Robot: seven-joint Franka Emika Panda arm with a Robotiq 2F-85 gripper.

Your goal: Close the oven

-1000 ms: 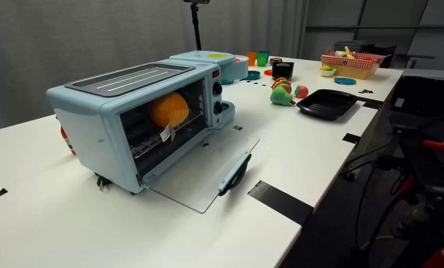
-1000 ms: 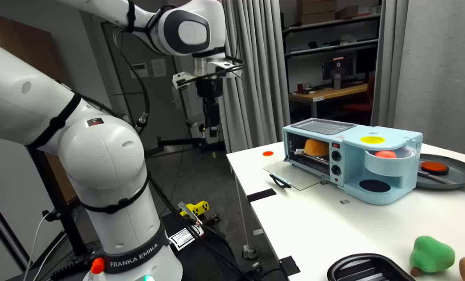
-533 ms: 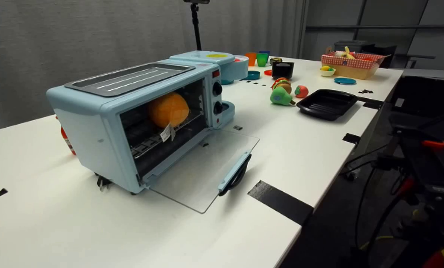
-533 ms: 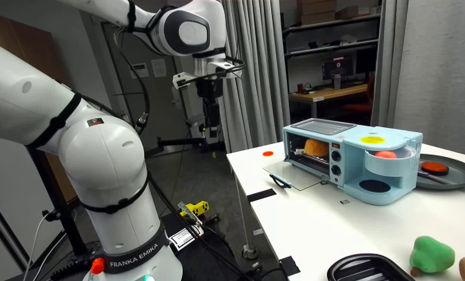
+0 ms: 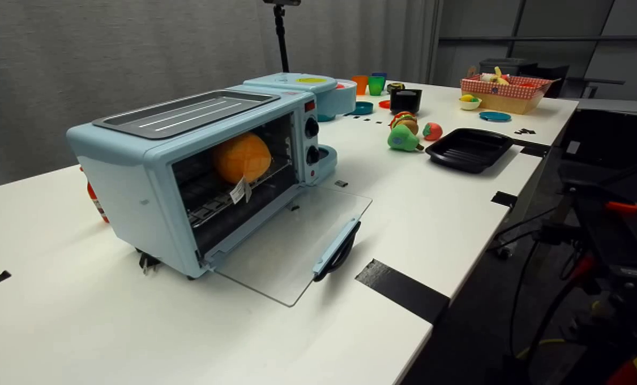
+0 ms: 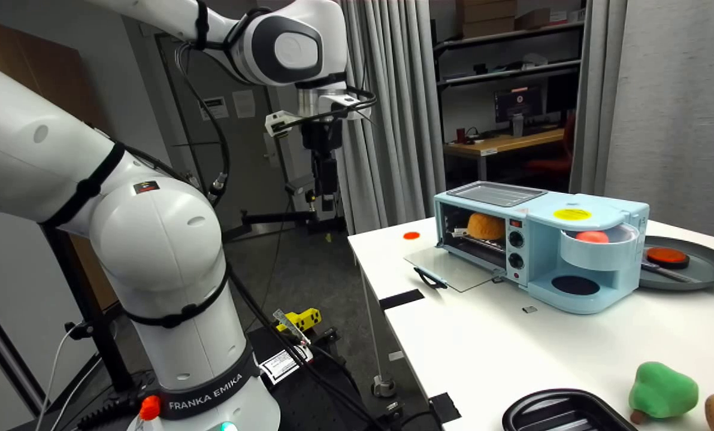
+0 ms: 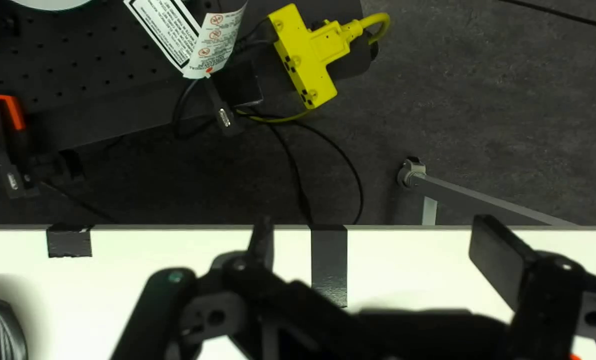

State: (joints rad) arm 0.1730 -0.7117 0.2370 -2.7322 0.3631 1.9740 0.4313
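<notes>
The light blue oven (image 5: 121,198) stands on the white table in both exterior views (image 6: 539,263). Its glass door (image 5: 292,240) is swung down flat, just above the tabletop. The dark door handle (image 5: 345,251) is at the door's outer edge, also visible in an exterior view (image 6: 430,279). A round orange toy (image 5: 243,155) sits on the rack inside. My gripper (image 6: 328,197) hangs pointing down, higher than and apart from the oven door, beside the table. In the wrist view my gripper (image 7: 373,230) is open, with nothing between its fingers; the oven does not clearly show there.
A black tray (image 5: 471,149), a green pear (image 5: 404,138) and a strawberry (image 5: 433,131) lie beyond the oven's knob end. A grey pan (image 6: 704,263) is behind it. The table edge (image 7: 403,227) and a yellow power strip (image 7: 305,60) on the base show in the wrist view.
</notes>
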